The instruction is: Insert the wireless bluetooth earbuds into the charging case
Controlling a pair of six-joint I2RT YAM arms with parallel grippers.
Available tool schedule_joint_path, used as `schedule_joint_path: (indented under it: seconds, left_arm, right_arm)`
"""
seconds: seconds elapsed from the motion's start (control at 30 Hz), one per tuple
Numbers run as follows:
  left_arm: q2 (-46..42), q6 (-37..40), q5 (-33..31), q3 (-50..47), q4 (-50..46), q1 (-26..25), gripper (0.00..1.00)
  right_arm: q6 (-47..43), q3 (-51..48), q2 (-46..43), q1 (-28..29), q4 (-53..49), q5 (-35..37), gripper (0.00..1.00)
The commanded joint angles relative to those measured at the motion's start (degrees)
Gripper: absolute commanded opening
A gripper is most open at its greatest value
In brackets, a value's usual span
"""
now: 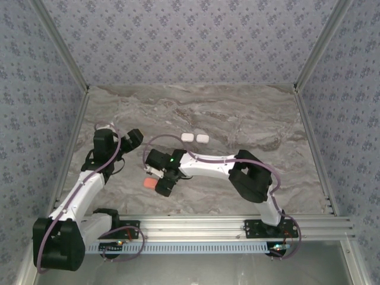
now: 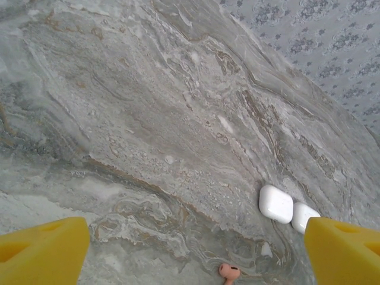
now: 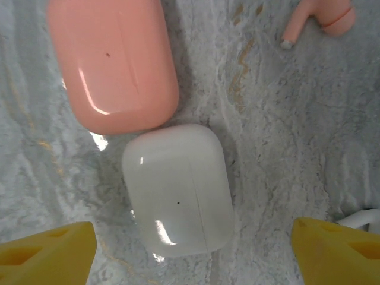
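Note:
A closed white charging case (image 3: pixel 178 190) lies flat on the marble, just ahead of my right gripper (image 3: pixel 193 255). Its yellow fingers (image 3: pixel 47 252) stand wide apart on either side, not touching it. A closed coral case (image 3: pixel 113 62) touches the white case's far corner. One coral earbud (image 3: pixel 323 15) lies at the top right. In the top view the right gripper (image 1: pixel 161 185) hovers beside the coral case (image 1: pixel 149 183). My left gripper (image 2: pixel 197 237) is open and empty above bare marble, with a coral earbud (image 2: pixel 229 272) below it. The left gripper (image 1: pixel 135 138) sits at the left.
Two more closed white cases (image 2: pixel 276 203) (image 2: pixel 303 217) lie side by side mid-table (image 1: pixel 187 136) (image 1: pixel 202 138). A thin white curved piece (image 3: pixel 363 218) pokes in by the right finger; I cannot tell what it is. Patterned walls enclose the marble table (image 1: pixel 249 119).

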Motion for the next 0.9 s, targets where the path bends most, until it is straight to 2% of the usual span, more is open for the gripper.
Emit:
schedule_joint_path:
  seconds: [0.0,0.37,0.57,0.63,0.87]
  left_arm:
    - [-0.7,-0.6,1.2,0.2,-0.2,0.5,0.93]
    - [-0.6,-0.8,2.0,0.7,-0.4,0.5,0.94]
    - [-0.4,-0.8,3.2,0.9,-0.1,0.5,0.94]
    - [-0.3,-0.4,4.8,1.1,0.5,0.5,0.92]
    - [1.5,1.4,11.8,4.8,1.0,0.3,0.85]
  right_arm:
    - [-1.6,2.1,2.0,0.5,-3.5,1.7,0.86]
    - [-1.4,2.3,5.3,0.7,-1.1,-0.4,0.7]
    - [-0.9,1.5,4.6,0.3,-0.3,1.0,0.54]
    - [-0.3,0.4,2.7,0.0,0.8,2.4,0.49]
    - [0.7,-9.0,-11.4,-3.1,8.0,6.2,0.42]
